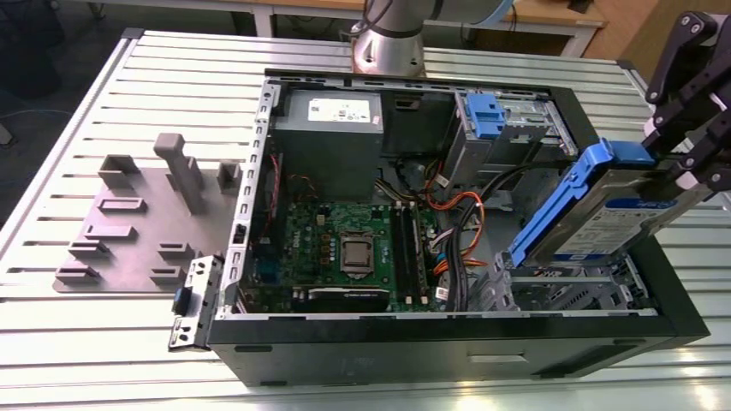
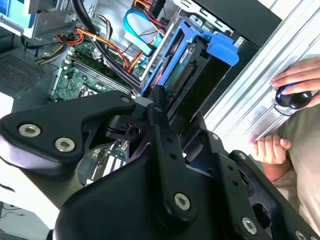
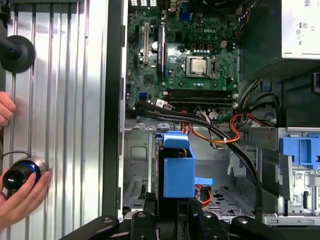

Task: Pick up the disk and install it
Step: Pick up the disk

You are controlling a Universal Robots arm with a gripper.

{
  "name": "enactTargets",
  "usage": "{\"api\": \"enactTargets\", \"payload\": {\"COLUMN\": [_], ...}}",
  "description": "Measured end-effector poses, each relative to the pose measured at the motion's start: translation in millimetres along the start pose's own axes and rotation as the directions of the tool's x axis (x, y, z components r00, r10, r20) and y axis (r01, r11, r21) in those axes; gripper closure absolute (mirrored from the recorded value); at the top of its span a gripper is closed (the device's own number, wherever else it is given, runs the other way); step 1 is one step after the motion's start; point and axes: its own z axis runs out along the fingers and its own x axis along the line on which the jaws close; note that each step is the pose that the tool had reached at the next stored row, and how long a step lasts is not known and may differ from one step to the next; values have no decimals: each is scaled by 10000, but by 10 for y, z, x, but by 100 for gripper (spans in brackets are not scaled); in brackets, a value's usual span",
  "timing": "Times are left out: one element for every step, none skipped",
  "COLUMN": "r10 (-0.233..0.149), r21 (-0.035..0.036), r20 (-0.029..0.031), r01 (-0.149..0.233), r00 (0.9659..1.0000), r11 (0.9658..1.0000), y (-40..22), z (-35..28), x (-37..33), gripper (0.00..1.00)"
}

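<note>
Desk: a slatted metal desk (image 1: 68,342) carries everything; its near edge lies in front of the case.
Computer case: a black computer case (image 1: 457,338) lies on its side, open at the top, filling the middle of the desk.
Drive bay: a bare metal drive bay (image 1: 571,291) sits in the case's near corner on the exterior view's right.
Disk: the disk (image 1: 605,227) hangs tilted right above that bay, lower end down at the bay's top, upper end raised toward the desk's edge on the exterior view's right. I cannot tell whether it touches the bay. Blue rails and a blue end piece frame it in both wrist views (image 2: 200,65) (image 3: 177,170).
Tool: the tool (image 1: 674,175) is clamped on the disk's raised end and carries it clear of the desk; the second wrist view shows its black links (image 2: 157,102) closed against the disk.
Circuit board: a green circuit board (image 1: 342,240) covers the case floor beside the bay, with orange and black cables (image 1: 457,214) between them.
Grey plate: a grey plate (image 1: 126,231) with upright blocks lies on the desk just beside the case, on the exterior view's left.
Grey box: a grey box (image 1: 331,128) stands in the case's far part.
Blue clip: a blue clip (image 1: 485,116) sits in the case's far corner.
Arm: the arm (image 1: 389,38) rises at the desk's far edge.
Hand: in the first wrist view a hand (image 3: 22,197) cups a black-and-blue knob (image 3: 20,172) on the desk just outside the case wall.
</note>
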Motion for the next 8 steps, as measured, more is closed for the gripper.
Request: {"api": "enactTargets", "payload": {"r10": [0, 0, -1, -1, 10, 47, 94, 141], "r21": [0, -1, 0, -1, 0, 1, 2, 4], "r20": [-2, -3, -4, -5, -4, -4, -2, 0], "r01": [0, 0, 1, 1, -10, -47, -94, -141], "r00": [10000, 10000, 10000, 10000, 10000, 10000, 10000, 9999], "r11": [10000, 10000, 10000, 10000, 10000, 10000, 10000, 9999], "y": [0, -1, -1, -1, -1, -1, -1, 1], "z": [6, 12, 18, 24, 32, 37, 43, 46], "x": [0, 0, 1, 1, 1, 1, 1, 1], "gripper": [65, 65, 65, 65, 65, 65, 65, 65]}}
